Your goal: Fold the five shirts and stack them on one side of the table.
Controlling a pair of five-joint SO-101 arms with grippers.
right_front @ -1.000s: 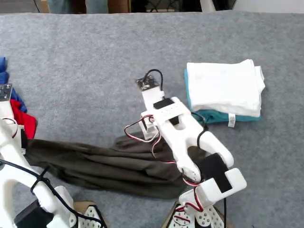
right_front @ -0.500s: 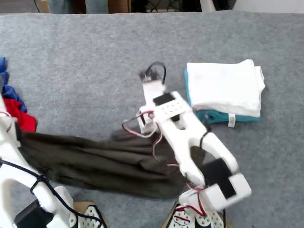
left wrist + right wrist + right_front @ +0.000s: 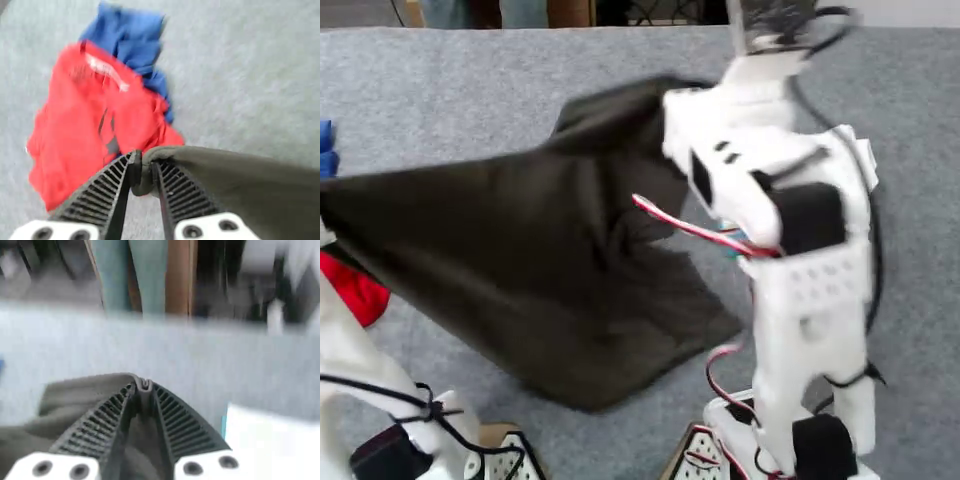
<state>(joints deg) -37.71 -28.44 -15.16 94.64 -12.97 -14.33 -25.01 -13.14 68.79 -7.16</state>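
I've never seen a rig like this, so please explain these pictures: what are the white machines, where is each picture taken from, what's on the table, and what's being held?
These are two white robot arms, a left arm and a right arm, at a grey table, each ending in a two-fingered gripper. One picture looks down from a fixed camera above; the other two come from a camera on each arm's wrist, looking along its fingers. The left gripper and the right gripper each pinch an edge of one dark shirt, holding it spread between them. A red shirt and a blue shirt lie crumpled by the left arm; a folded white shirt lies by the right.
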